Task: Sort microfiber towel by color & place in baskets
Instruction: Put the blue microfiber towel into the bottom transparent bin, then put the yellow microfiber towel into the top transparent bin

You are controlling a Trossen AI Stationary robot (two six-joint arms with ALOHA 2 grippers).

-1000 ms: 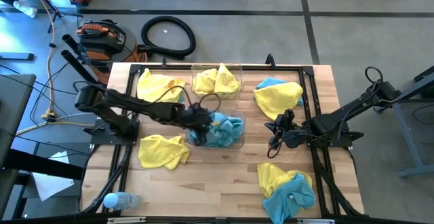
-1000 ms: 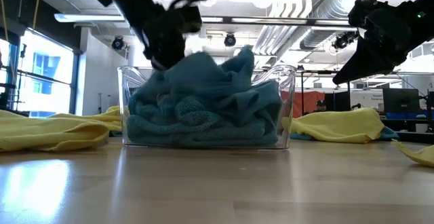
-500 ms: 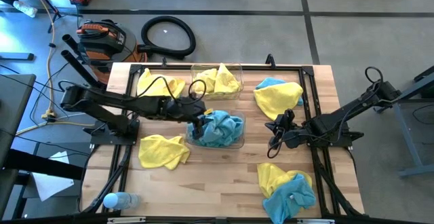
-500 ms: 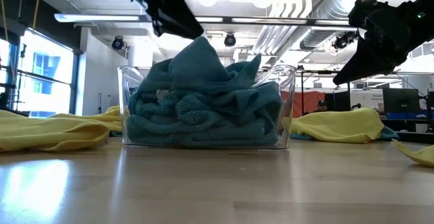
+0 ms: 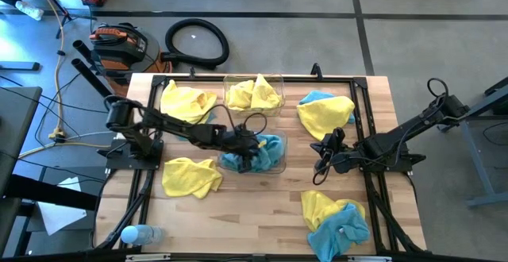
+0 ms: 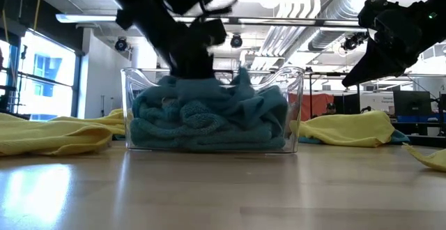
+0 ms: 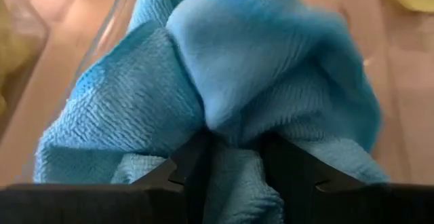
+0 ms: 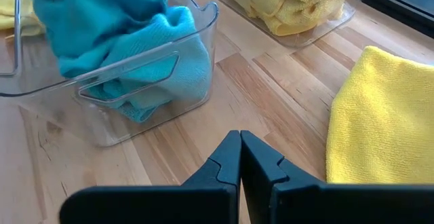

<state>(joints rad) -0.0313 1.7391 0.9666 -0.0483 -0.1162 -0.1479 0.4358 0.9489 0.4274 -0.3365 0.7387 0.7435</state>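
Wooden table top (image 5: 262,206), pale planks, carries all of the work; a black hose coil (image 5: 197,41) and an orange tool case (image 5: 117,41) lie on the concrete floor beyond it.

My left gripper (image 5: 248,152) is down inside the near basket (image 5: 279,163), the clear bin that holds the turquoise towels (image 6: 209,115). In the left wrist view my fingers (image 7: 186,166) stand spread, with a fold of turquoise cloth bulging between them; whether they are pressing it down or merely resting in it, I cannot tell. My right gripper (image 5: 321,157) waits above the table right of that bin, jaws pressed together, holding nothing.

Handling judgement: these cloths are light, limp and compressible. They will drape and bunch, not slide. Take hold at a raised fold or peak, pinching deep enough to catch only one layer.

Remaining stock:
- The far basket (image 5: 274,79) holds yellow towels (image 5: 252,95).
- Loose yellow towels lie at the far left (image 5: 184,101) and near left (image 5: 190,175).
- Two mixed heaps lie at the far right (image 5: 325,111) and near right (image 5: 335,221), yellow and turquoise overlapping; these need separating.

Obstructions: the bin walls are clear and hard to judge, and light enough to be dragged if cloth snags on a finger. A water bottle (image 5: 143,234) lies at the near left corner, well clear.
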